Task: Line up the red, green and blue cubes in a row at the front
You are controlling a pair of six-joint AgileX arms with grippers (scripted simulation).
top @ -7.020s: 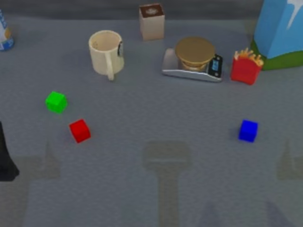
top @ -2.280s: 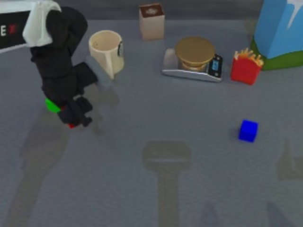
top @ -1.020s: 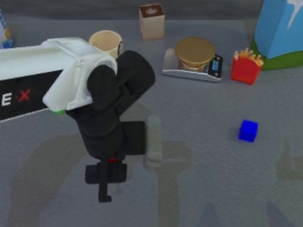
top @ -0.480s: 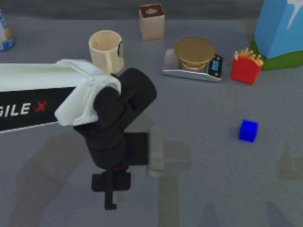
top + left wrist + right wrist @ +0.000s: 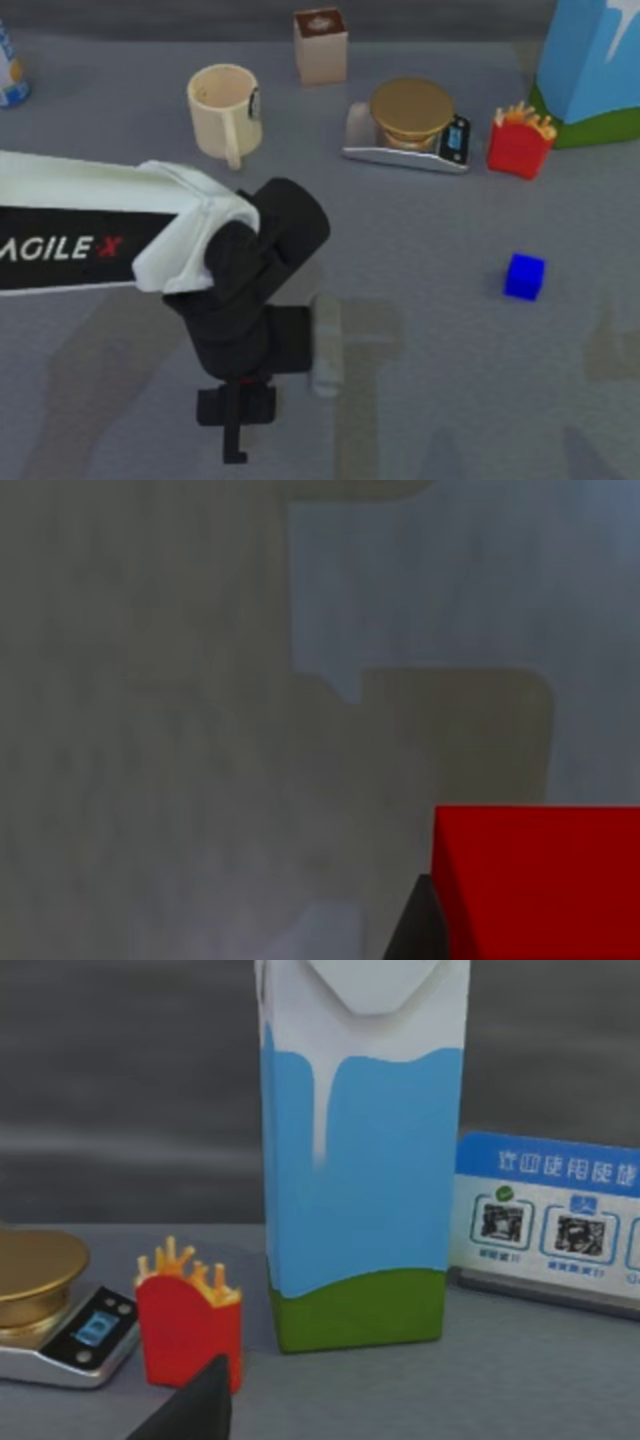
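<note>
From above, the left arm, white shell with black wrist, reaches in from the left edge across the grey worktop [image 5: 450, 400], and the left pincer [image 5: 236, 425] hangs low near the front, left of centre. A sliver of the small bright red cube [image 5: 243, 380] peeks out just under the wrist. The small deep blue cube [image 5: 524, 276] sits alone on the right side, well apart from the arm. The green cube is hidden; the arm covers the spot on the left. Along the back stand a cream mug [image 5: 224, 110], a tan box with a brown top [image 5: 320, 45], a silver scale with a brass pan [image 5: 408, 125], a red carton of yellow fries [image 5: 520, 140] and a tall blue-and-white carton [image 5: 590, 70].

Left wrist view: the red cube [image 5: 540, 880] fills the corner, a dark finger [image 5: 415, 925] pressed against its side, so the pincer is clamped on it above the shadowed worktop.

Right wrist view: the fries carton [image 5: 190, 1325], the tall carton [image 5: 360, 1150], the scale [image 5: 55, 1310] and a blue sign with codes [image 5: 545, 1215]. One dark finger tip [image 5: 195, 1410] shows; whether the right pincer is wide or narrow, I cannot tell.
</note>
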